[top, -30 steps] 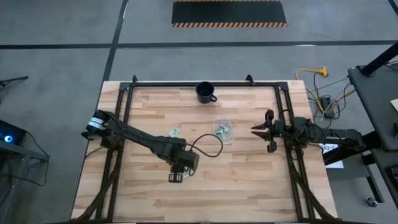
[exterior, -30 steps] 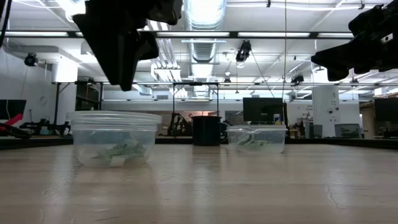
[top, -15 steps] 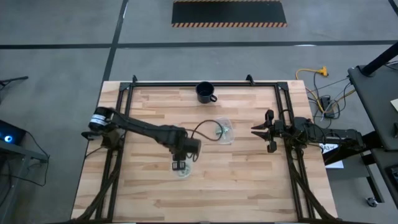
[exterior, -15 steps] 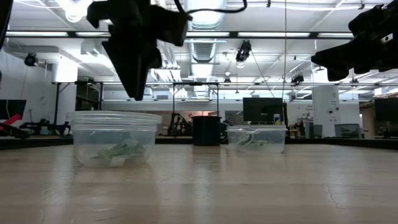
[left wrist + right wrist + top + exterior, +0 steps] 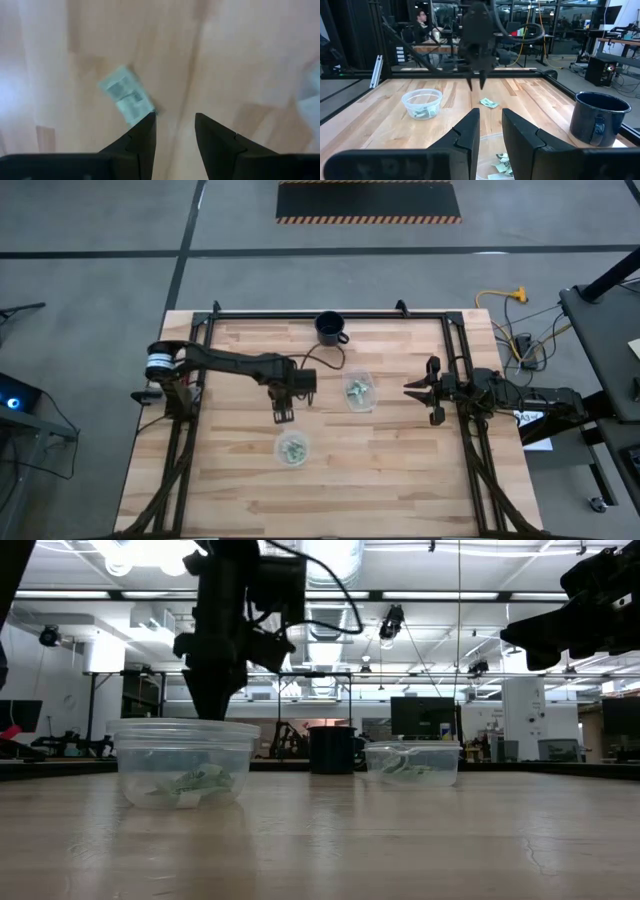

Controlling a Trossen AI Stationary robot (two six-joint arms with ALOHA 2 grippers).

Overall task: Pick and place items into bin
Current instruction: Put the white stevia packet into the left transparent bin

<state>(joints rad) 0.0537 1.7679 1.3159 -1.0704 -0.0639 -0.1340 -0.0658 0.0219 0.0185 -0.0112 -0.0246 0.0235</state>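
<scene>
Wrapper [image 5: 125, 95], one light-green and white piece, lies flat and loose on the bare counter [image 5: 400, 470], behind the round clear tub and left of the rectangular one. Left claw [image 5: 175, 131] hangs above it, empty, fingers set narrowly apart and offset to one side, so a straight drop could nudge the thin piece away instead of pinching it. Right claw [image 5: 432, 392] waits beside the farther tub [image 5: 359, 392], gap narrow too.

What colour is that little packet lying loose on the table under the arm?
The packet is pale green and white, seen best in the left wrist view.
</scene>
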